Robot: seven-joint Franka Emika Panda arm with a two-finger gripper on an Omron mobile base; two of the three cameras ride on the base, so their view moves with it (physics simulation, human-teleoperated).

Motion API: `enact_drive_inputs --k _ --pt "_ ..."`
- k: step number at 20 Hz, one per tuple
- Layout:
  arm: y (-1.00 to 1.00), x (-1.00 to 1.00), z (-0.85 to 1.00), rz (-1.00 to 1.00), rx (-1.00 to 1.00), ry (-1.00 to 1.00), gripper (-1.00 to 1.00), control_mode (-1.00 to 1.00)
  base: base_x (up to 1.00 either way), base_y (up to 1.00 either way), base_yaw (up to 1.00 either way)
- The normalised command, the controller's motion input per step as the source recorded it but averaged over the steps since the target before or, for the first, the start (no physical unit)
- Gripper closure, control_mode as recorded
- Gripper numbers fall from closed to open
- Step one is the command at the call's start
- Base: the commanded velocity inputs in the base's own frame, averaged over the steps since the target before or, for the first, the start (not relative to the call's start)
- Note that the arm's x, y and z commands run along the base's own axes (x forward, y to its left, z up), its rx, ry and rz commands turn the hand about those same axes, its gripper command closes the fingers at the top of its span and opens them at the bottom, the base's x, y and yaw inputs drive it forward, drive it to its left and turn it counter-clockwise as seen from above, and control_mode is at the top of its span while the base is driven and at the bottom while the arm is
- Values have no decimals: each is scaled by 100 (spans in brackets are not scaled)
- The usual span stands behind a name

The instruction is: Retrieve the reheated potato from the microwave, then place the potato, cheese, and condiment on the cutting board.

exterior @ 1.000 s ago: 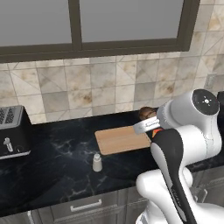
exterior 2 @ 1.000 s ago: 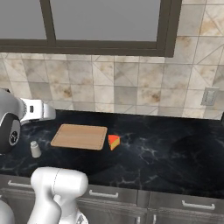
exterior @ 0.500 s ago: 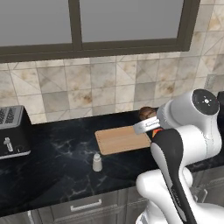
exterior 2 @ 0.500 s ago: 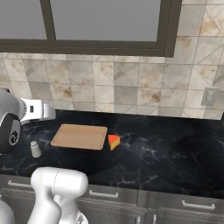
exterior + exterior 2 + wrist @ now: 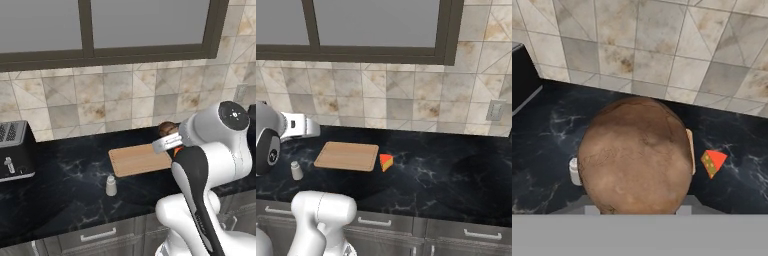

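Toaster point(image 5: 14, 150), black with a slotted top and a front lever, stands at the far left of the black marble counter point(image 5: 65, 175), against the tiled wall. No brand, label or writing can be read on it or on any other item.

Condiment point(image 5: 111, 185), a light-grey shaker with a narrower cap, stands upright on the counter near the front left corner of the board point(image 5: 140, 159), apart from it. In the right base view the shaker point(image 5: 296, 170) sits left of the board point(image 5: 347, 156).

Board: flat, light-brown, rounded corners, lying on the counter between shaker and cheese point(image 5: 386, 161). Its top surface is bare.

Cheese: orange-yellow wedge with a reddish edge, resting on the counter just beside the right short edge of the board. In the hand view the wedge point(image 5: 712, 161) appears to the right of the potato point(image 5: 635, 155).

Potato: round, brown, mottled skin. In the left base view it point(image 5: 167, 128) shows at the end of the white hand, above the far right end of the board. In the hand view it sits directly in front of the camera, covering the finger tips.

Gripper point(image 5: 169, 135): wide setting, closed on the potato, held clear of the counter.

Wall outlet point(image 5: 496, 110) is mounted on the tiles at far right. A window with a dark frame point(image 5: 376, 52) runs above the tiles.
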Motion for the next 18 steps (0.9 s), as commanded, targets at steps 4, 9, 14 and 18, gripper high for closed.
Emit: enact_drive_inputs --k 4,9,14,18 --pt "-2 44 0 0 0 12 100 -100 0 0 0" --pt "-15 59 -5 0 -2 28 100 -100 0 0 0" --pt "-9 13 -14 0 -10 15 100 -100 0 0 0" --pt "23 31 -39 1 -8 3 100 -100 0 0 0"
